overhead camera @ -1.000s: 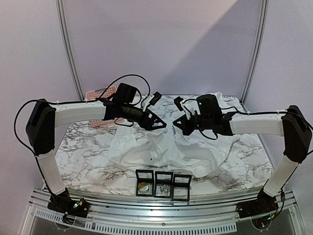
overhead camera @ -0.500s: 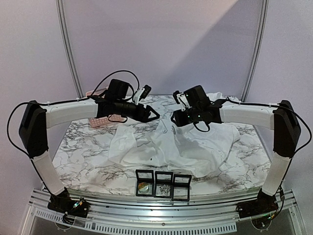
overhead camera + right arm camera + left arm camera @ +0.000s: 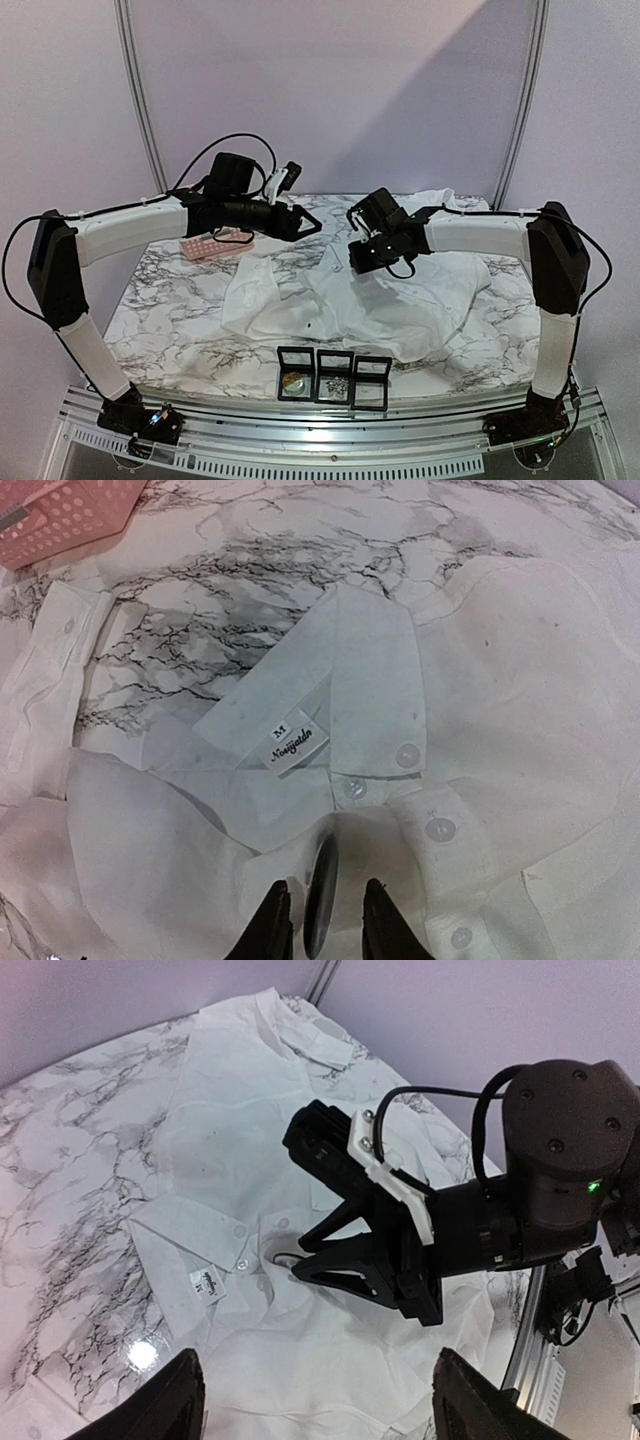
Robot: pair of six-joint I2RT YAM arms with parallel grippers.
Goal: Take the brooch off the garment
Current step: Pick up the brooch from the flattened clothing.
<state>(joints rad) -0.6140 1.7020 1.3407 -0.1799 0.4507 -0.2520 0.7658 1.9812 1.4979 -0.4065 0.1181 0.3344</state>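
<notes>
Brooch (image 3: 322,895): round disc seen edge-on, standing on the garment (image 3: 520,680) directly between the right gripper (image 3: 325,888) fingers, just beyond them the collar (image 3: 340,680) and size label (image 3: 295,745). Thin strips of white fabric show on each side of the disc, so the jaws are partly apart and straddle it, with no visible clamp. Left to right in the top view: pink basket (image 3: 205,247) on the marble table (image 3: 170,310), off to the left of the left gripper (image 3: 300,222) and under its arm, contents unreadable. Left gripper is raised over the garment (image 3: 400,310), with the right gripper (image 3: 362,262) facing it, tips low over the cloth. Three black display boxes (image 3: 334,377) stand in a row at the near edge, nearer than both grippers. The left box holds a gold-coloured round piece and the middle one small silvery bits; the right one's contents are unclear. The top view hides the brooch under the right gripper. The left wrist view shows the left gripper (image 3: 320,1410) fingers spread wide with nothing between them, and the brooch (image 3: 285,1258) as a small ring at the right gripper (image 3: 298,1260) tips. Both wrist views show the label and the buttons, the right one also a corner of the pink basket (image 3: 60,520) far ahead-left.
</notes>
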